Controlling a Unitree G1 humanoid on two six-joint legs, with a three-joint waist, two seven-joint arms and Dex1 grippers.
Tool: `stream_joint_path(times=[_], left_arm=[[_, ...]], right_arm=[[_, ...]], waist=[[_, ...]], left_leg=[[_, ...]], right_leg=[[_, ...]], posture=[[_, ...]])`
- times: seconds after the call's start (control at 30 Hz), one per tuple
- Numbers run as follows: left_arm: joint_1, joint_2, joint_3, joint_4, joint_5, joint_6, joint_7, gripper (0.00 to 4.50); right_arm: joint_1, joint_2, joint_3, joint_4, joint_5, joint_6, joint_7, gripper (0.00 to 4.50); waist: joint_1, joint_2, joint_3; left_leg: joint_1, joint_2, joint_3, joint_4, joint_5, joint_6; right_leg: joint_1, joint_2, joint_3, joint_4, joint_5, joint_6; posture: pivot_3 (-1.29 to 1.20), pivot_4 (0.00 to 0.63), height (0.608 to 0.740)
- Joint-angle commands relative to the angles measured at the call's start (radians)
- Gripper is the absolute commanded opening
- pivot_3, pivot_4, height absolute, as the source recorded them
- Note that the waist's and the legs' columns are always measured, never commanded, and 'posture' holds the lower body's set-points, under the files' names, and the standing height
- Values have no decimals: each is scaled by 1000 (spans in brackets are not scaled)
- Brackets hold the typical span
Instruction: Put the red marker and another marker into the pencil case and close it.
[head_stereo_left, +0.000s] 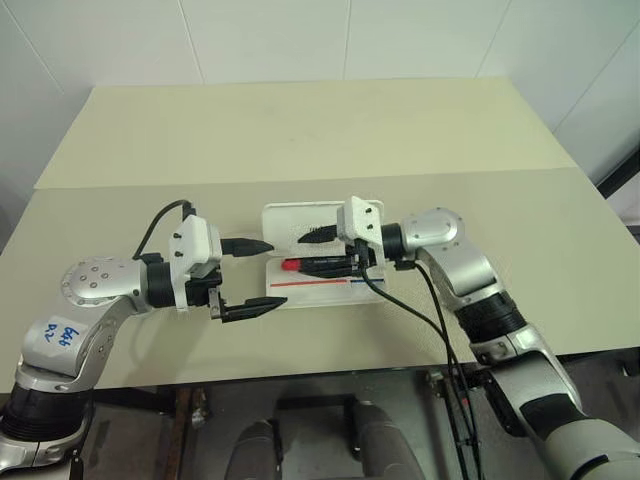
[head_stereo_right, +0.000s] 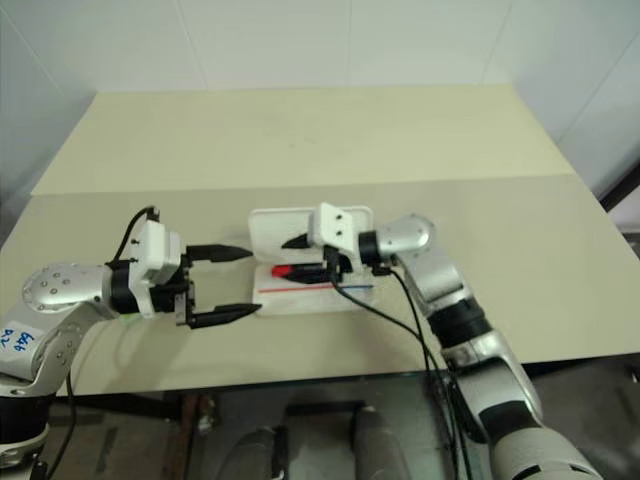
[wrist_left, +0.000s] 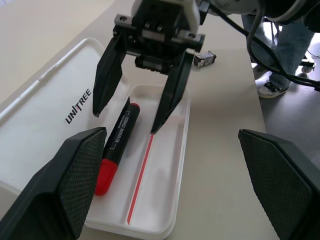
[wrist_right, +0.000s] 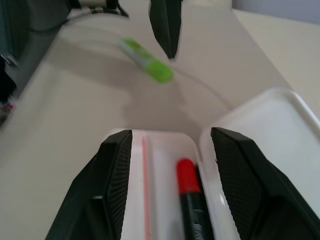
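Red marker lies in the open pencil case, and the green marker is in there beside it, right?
Not quite. The red marker lies in the open pencil case, but the green marker is on the table outside it, as the right wrist view shows.

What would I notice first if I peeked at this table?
The open white pencil case in the middle of the table, with the red marker lying in its tray. The right gripper hangs open just above that marker. A green marker lies on the table, outside the case.
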Motion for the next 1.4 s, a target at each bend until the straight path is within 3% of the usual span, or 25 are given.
stream_joint_path(times=[0.03,0.13,0.17,0.47,0.7,0.9,1.4], left_arm=[[-5,-1,14,-19,-18,-6,-5,4500],[2,-1,16,-23,-20,-4,-5,4500],[4,-1,17,-24,-20,-3,-4,4500],[89,11,123,16,12,-48,32,4500],[228,41,298,131,59,-150,27,4500],[294,75,355,306,118,-269,-13,4500],[221,67,266,631,199,-411,-57,4500]], right_arm=[[65,-68,-89,-194,103,108,-13,3254],[148,-135,-146,-296,155,155,-23,4304],[174,-157,-171,-323,174,168,-29,4470],[370,-327,-373,-416,254,156,-47,4470],[396,-341,-384,-408,261,134,-78,4470],[386,-324,-359,-423,264,135,-114,4470],[363,-336,-351,-475,284,172,-162,4470]], waist=[[4,0,0],[11,0,0],[16,0,0],[21,-2,0],[3,-2,0],[-4,-3,0],[2,-4,-1]], left_leg=[[0,0,0,0,0,0],[0,0,0,0,0,0],[0,0,0,0,0,0],[0,1,4,0,-1,0],[1,1,6,1,-1,0],[0,1,6,0,-1,0],[-1,4,8,-10,-4,-1]], right_leg=[[0,0,0,0,0,0],[0,0,0,-2,-1,-2],[0,0,0,-2,-2,-3],[0,0,1,-6,-3,-5],[0,0,3,-7,-3,-6],[0,-1,2,-10,-3,-6],[-5,0,1,-10,-3,-6]], posture=[[0,150,740],[0,150,740],[0,150,740],[0,150,740],[0,150,740],[0,150,740],[0,150,740]])
